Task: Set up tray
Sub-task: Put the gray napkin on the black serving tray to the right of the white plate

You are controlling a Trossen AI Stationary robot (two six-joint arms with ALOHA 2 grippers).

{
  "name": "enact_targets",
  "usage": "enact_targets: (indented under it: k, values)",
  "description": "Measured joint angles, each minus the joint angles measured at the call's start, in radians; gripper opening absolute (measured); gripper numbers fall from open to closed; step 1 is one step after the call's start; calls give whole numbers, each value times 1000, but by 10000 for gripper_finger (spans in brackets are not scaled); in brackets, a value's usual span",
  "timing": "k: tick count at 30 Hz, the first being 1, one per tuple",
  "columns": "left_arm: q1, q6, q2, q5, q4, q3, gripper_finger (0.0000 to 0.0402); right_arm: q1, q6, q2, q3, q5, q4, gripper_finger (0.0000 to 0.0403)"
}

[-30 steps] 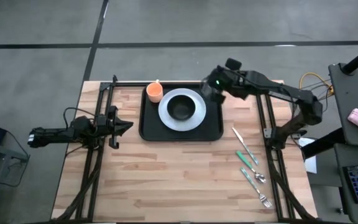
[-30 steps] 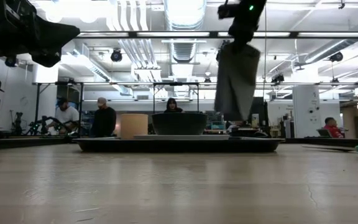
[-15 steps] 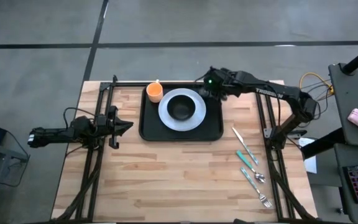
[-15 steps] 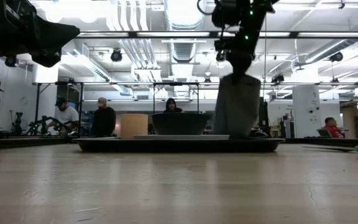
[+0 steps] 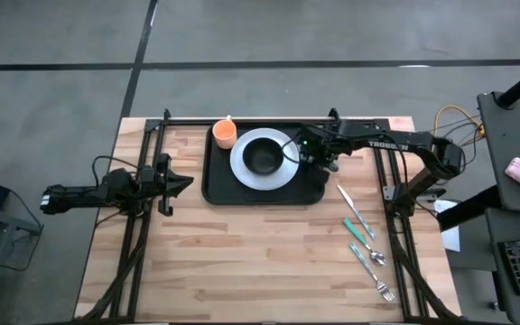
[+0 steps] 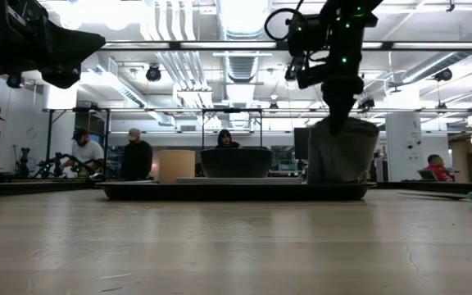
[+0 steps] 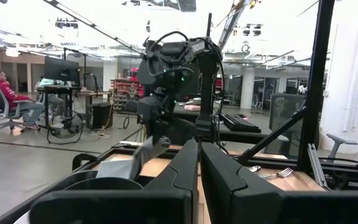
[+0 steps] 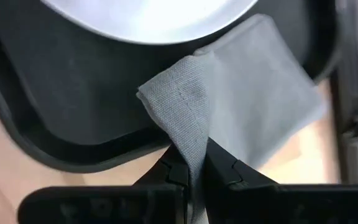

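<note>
The tabletop (image 5: pixel 242 262) is carrying the tray (image 5: pixel 219 188) toward its far edge, and that tray is holding a white plate (image 5: pixel 283 171) with a dark bowl (image 5: pixel 262 160) on it, plus an orange cup (image 5: pixel 225 134) in the tray's far left corner. The right tool (image 5: pixel 311 155) is pinching a grey napkin (image 8: pixel 253 99) over the tray's right side, probably laying it beside the plate. The left tool (image 5: pixel 181 183), clenched and empty, is waiting left of the tray.

A white plate (image 5: pixel 262 159) carries a dark bowl (image 5: pixel 262 159). An orange cup (image 5: pixel 225 134) stands just beside the plate. A fork (image 5: pixel 384 291), a spoon (image 5: pixel 368 255) and a knife (image 5: pixel 350 208) lie well apart from the plate.
</note>
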Motion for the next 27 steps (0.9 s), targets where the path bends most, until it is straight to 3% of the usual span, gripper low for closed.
enact_targets:
  k: [11,19,27]
  values:
    - [0,0,0,0,0,0,1,45,162,3,-98,-213,187,11]
    - [0,0,0,0,0,0,1,52,193,3,-175,-249,202,14]
    - [0,0,0,0,0,0,1,54,208,3,-147,-253,205,83]
